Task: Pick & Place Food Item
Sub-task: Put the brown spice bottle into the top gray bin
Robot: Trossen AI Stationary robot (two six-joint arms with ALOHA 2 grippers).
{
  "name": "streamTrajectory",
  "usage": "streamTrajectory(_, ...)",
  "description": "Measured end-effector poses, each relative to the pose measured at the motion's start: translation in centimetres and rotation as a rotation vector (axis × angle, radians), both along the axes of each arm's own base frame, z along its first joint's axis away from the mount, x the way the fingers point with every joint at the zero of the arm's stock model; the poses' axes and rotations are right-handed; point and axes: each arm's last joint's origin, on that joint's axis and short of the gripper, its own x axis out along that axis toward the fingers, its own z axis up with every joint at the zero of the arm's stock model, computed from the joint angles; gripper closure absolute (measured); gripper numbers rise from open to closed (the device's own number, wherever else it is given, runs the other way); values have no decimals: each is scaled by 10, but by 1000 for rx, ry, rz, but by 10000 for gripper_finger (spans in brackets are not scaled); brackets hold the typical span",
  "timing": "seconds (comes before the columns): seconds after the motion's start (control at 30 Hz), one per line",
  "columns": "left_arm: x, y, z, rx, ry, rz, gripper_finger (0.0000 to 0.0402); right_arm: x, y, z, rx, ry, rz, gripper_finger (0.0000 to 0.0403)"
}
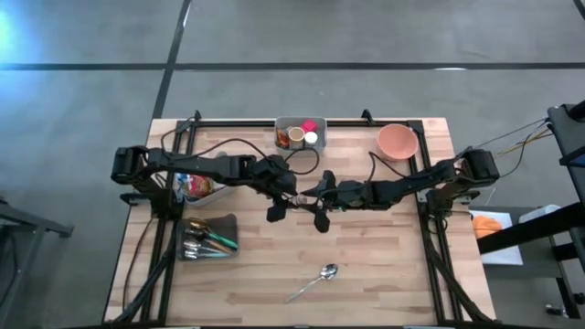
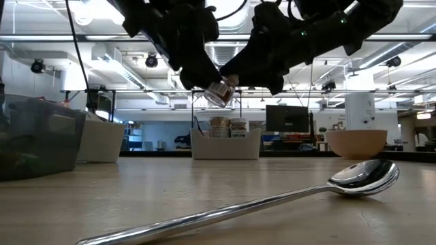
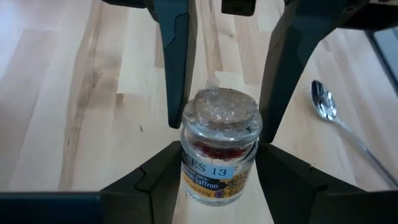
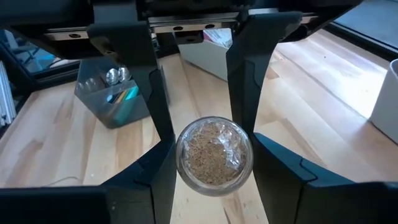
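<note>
Jar: we see a small glass spice jar (image 3: 219, 149) with a cork top and red threads inside, held up in the air above the middle of the table (image 1: 384, 274), well clear of the wood.
Left tool: our left tool (image 1: 291, 195) grips the jar's glass body, one finger on each side.
Right tool: our right tool (image 1: 309, 194) meets it from the opposite side, fingers closed around the cork end of the same jar.
Spoon: a metal spoon (image 1: 313, 281) lies on the table nearer the front edge.
Other things: a pink bowl (image 1: 398, 141), a tray of small jars (image 1: 300, 134), a cutlery bin (image 1: 208, 238).
</note>
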Motion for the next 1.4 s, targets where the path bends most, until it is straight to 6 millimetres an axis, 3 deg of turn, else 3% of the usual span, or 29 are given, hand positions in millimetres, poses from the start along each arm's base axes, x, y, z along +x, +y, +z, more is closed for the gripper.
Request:
streamTrajectory(0.23, -8, 0, 20, -58, -45, 81, 203, -8, -6, 18, 1, -24, -28, 236)
streamTrajectory(0.5, -34, -3, 62, -115, -142, 124, 203, -31, -37, 48, -35, -39, -175, 236)
streamTrajectory(0.7, -53, -5, 90, -111, -240, 120, 203, -54, -78, 69, -53, -64, -316, 236)
streamTrajectory(0.93, -74, -6, 112, -88, -320, 104, 203, -70, -126, 75, 18, -54, -384, 236)
streamTrajectory(1.03, -83, -7, 122, -60, -367, 105, 203, -67, -140, 80, -1, 14, -415, 236)
streamTrajectory(1.23, -95, -4, 127, 4, -369, 185, 203, -41, -164, 100, -40, 108, -422, 236)
streamTrajectory(1.4, -105, -3, 127, -14, -326, 241, 203, -19, -200, 102, -34, 239, -467, 236)
